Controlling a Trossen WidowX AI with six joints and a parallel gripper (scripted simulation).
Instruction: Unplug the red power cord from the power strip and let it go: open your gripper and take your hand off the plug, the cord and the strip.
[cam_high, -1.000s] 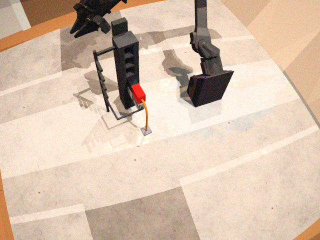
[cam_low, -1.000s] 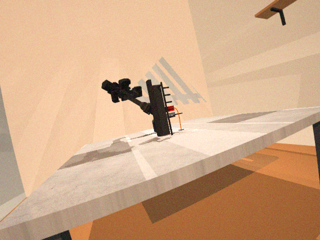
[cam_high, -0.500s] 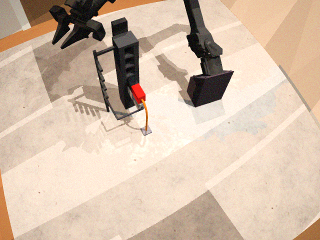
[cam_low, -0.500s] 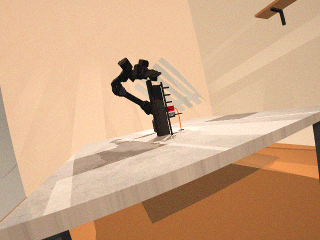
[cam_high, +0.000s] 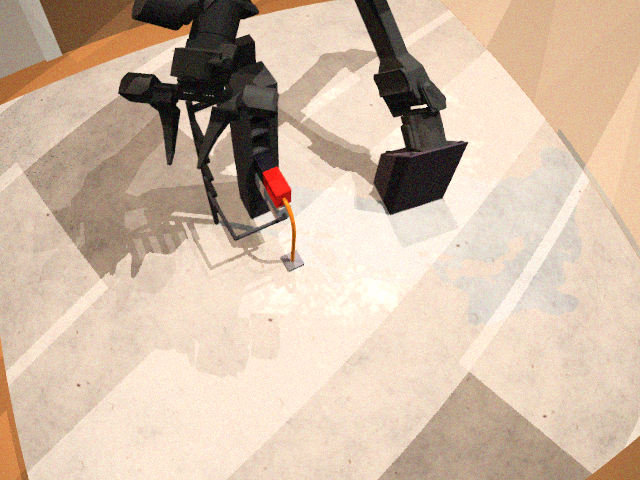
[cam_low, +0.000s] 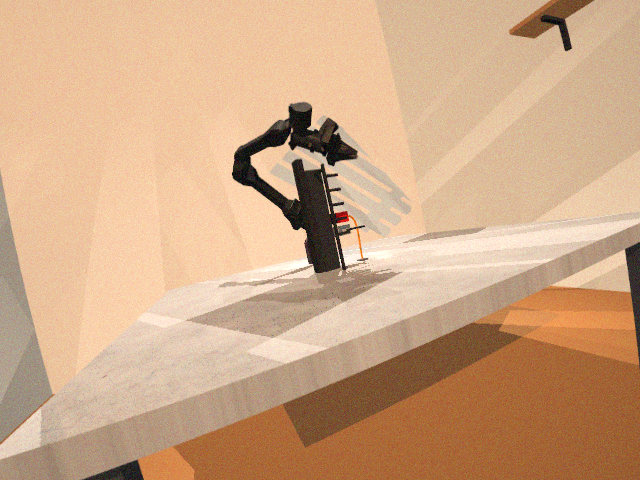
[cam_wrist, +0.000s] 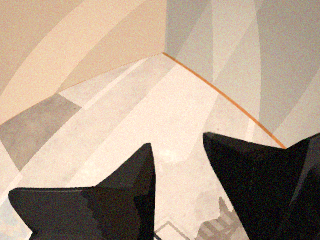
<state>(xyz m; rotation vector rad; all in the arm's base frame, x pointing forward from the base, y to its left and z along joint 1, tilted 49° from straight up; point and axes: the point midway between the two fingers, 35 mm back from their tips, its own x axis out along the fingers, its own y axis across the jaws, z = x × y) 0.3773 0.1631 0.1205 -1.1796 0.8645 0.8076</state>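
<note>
The dark power strip (cam_high: 253, 170) stands upright on the table like a tower and also shows in the exterior view (cam_low: 317, 222). The red plug (cam_high: 276, 187) sits in a lower socket on its side (cam_low: 341, 217). An orange cord (cam_high: 292, 232) curves from the plug down to a small grey plate (cam_high: 292, 262) on the table. My gripper (cam_high: 188, 144) (cam_low: 348, 153) hangs high, above and to the left of the strip's top, apart from the plug. In the wrist view its two fingers stand apart with nothing between them. The plug is not in the wrist view.
A thin dark frame with several pegs (cam_high: 217, 206) stands right beside the strip (cam_low: 330, 217). The robot's base block (cam_high: 418, 175) sits to the right of the strip. A wall shelf (cam_low: 547, 15) is far up at the right.
</note>
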